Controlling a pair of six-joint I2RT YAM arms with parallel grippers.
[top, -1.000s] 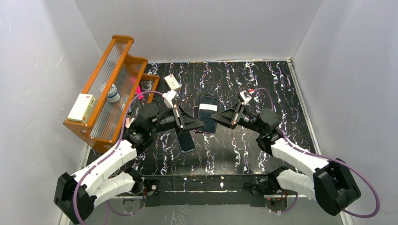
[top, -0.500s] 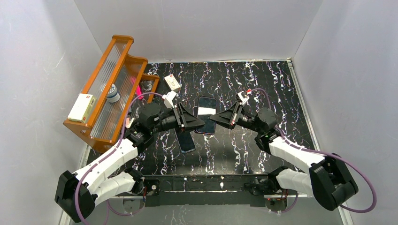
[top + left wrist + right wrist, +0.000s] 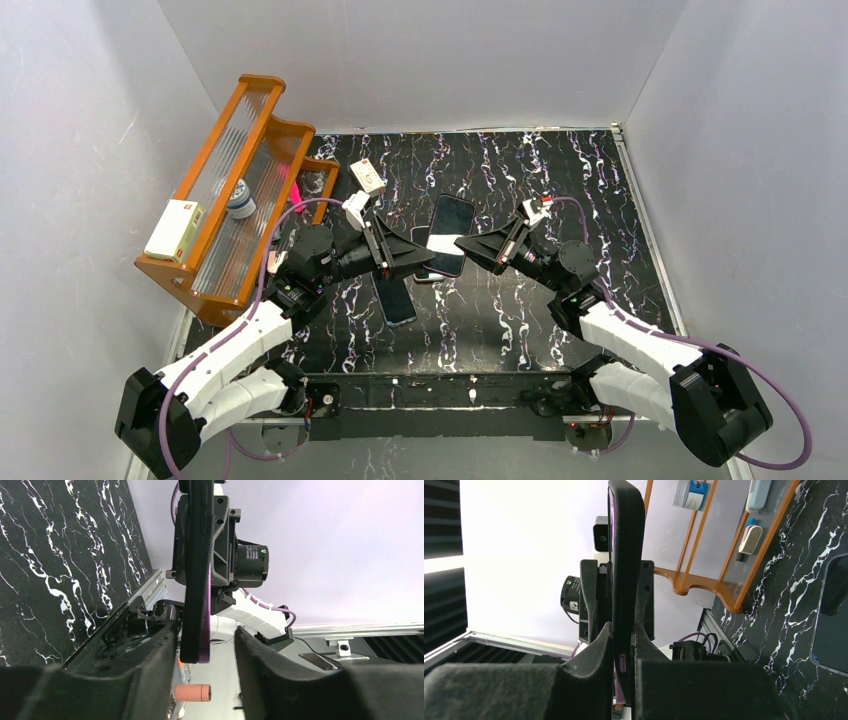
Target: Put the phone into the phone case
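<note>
Only left wrist view shows left gripper [image 3: 205, 630] clear of phone [image 3: 192, 580].

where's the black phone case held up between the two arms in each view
top external: black phone case with purple edge, centre, between both arms' tips.
left wrist: case edge-on, centre, between open left jaws.
right wrist: case edge-on, centre, clamped in right jaws.
shared landmark: black white-veined marble table.

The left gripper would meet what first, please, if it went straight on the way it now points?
Most likely the black, purple-edged phone, which stands edge-on inside the left gripper, clamped by the right gripper.
</note>
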